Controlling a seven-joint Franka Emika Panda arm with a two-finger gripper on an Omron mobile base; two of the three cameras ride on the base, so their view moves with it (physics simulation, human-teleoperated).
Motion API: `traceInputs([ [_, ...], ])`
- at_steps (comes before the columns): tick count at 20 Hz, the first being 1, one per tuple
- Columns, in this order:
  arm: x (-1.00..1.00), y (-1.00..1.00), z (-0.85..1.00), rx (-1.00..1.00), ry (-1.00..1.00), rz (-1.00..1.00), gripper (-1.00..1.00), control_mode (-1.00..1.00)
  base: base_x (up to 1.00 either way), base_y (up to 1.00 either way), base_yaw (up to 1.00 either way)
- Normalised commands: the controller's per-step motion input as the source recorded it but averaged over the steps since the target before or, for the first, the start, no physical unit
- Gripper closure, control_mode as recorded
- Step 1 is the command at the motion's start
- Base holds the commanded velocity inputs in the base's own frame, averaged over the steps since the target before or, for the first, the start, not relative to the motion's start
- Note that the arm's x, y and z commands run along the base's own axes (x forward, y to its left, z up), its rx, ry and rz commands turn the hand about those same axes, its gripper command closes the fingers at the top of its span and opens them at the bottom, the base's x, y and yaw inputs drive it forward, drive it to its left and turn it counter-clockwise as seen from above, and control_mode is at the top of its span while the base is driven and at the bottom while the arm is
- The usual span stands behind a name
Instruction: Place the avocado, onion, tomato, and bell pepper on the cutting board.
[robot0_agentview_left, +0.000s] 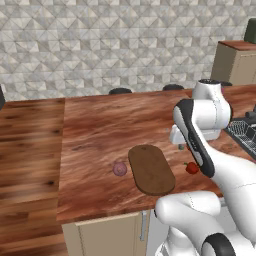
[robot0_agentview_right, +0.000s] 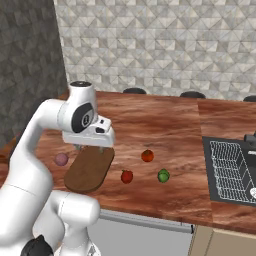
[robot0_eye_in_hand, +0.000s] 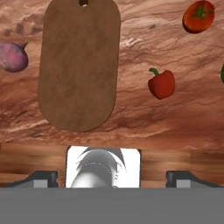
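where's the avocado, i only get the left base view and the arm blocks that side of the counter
Observer: The avocado lies on the counter to the right of the bell pepper, between it and the dish rack, and well off the cutting board.
Operator: tomato over there too
Observer: Yes. The tomato sits on the counter a little farther back, between the bell pepper and the avocado, touching neither.
Operator: fingers got anything
Observer: No. In the hand view the fingers stand wide apart with nothing between them.
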Motion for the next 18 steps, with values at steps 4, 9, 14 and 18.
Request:
traceInputs([
  [4, -0.33, -0.34, -0.38, -0.04, 0.08, 0.0, -1.0, -1.0, 0.0, 0.0, 0.0],
  [9, -0.18, -0.37, -0.32, -0.02, 0.03, 0.0, -1.0, -1.0, 0.0, 0.0, 0.0],
  [14, -0.04, -0.42, -0.28, 0.0, 0.0, 0.0, -1.0, -1.0, 0.0, 0.0, 0.0],
  [18, 0.01, -0.32, -0.27, 0.0, 0.0, 0.0, -1.0, -1.0, 0.0, 0.0, 0.0],
])
